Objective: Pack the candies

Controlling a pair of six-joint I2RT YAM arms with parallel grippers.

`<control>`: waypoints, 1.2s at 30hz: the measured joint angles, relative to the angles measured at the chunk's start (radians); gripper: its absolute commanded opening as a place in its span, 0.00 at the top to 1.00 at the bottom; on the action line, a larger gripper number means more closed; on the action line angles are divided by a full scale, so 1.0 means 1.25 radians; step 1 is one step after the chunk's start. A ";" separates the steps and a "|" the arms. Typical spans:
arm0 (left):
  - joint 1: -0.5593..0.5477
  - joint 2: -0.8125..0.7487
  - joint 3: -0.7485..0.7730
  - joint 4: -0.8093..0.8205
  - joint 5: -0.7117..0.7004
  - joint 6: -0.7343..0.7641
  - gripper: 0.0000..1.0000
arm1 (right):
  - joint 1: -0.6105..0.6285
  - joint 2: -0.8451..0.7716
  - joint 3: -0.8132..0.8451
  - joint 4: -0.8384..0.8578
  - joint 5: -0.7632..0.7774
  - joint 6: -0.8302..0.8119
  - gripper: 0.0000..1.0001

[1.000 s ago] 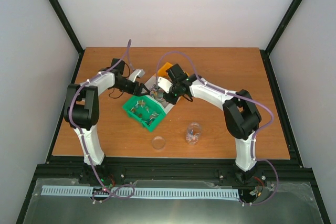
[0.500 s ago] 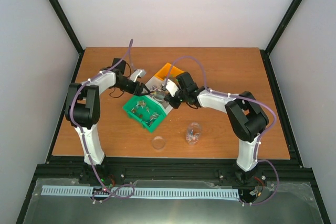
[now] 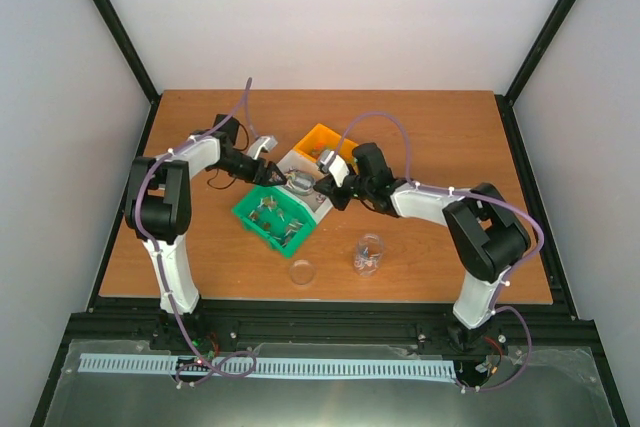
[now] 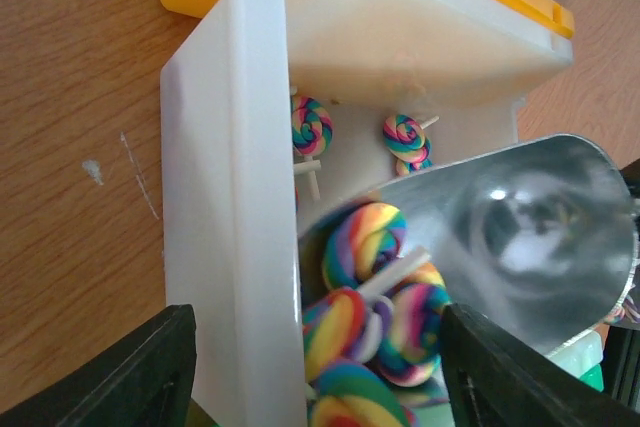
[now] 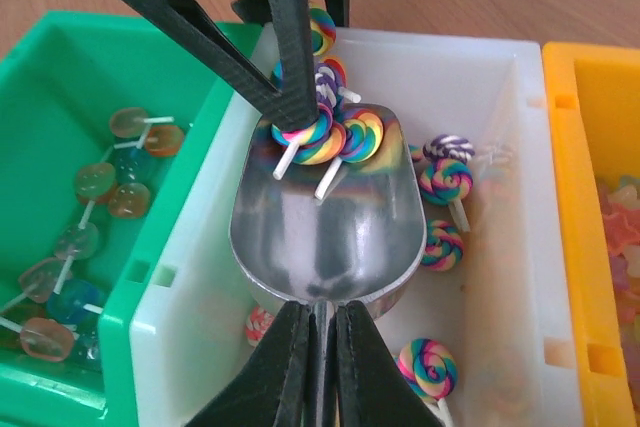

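Clear plastic lies nearest the arm bases: a round lid (image 3: 301, 271) flat on the wooden table (image 3: 440, 137), and just to its right a small jar (image 3: 368, 253) standing upright, its contents too small to make out. Beyond them sits a green bin (image 5: 130, 332) holding translucent lollipops (image 5: 95, 182) in amber and blue tints. Touching its far side is a white bin (image 5: 190, 247), where rainbow swirl lollipops (image 5: 440, 182) lie scattered. The right gripper (image 5: 320, 322) is clenched on the handle of a silver metal scoop (image 5: 325, 217). The scoop's bowl is lowered into the white bin, with several swirl lollipops heaped at its tip. The left gripper (image 4: 315, 367) is released and spread wide, straddling the white bin's side wall, one finger (image 5: 290, 57) against the heap. Farthest is an orange bin (image 5: 560, 197), pressed to the white bin and holding pale gummy sweets (image 5: 620, 237).
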 measured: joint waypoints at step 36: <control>0.038 -0.030 0.022 -0.036 0.122 -0.005 0.20 | -0.151 -0.163 -0.103 -0.023 -0.268 -0.058 0.97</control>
